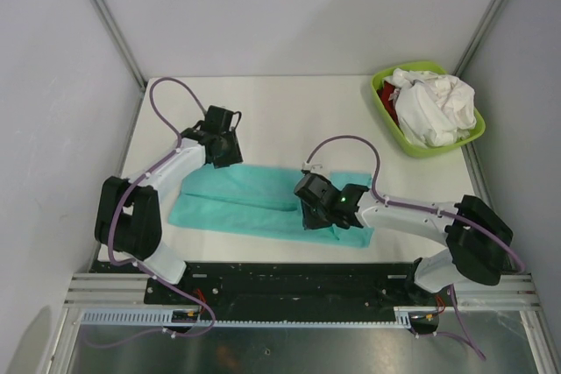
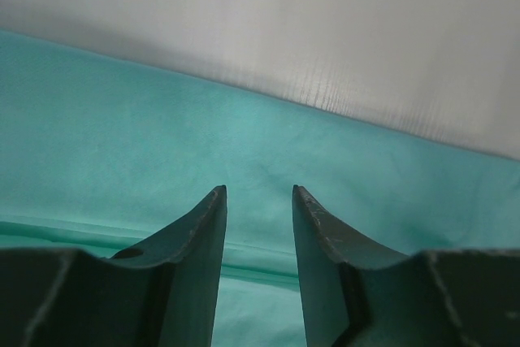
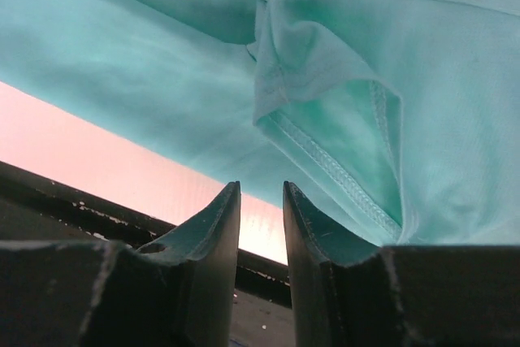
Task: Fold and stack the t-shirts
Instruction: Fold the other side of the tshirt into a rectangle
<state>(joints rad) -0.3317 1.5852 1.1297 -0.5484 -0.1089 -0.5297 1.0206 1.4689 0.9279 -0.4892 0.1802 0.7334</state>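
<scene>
White table (image 1: 280,107) bears teal t-shirt (image 1: 250,194) beneath left tool (image 2: 258,193) and right tool (image 3: 261,186), both part-spread; heaped basin (image 1: 383,109) far-right.

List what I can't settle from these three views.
- Top view: the left gripper and right gripper hide their own fingertips, so contact with the teal t-shirt is unclear.
- Top view: the white cloth covers most of the red cloth in the basin; shirt count unknown.
- Wrist views: the frame edges crop the teal t-shirt; its overall fold cannot be judged there.
</scene>
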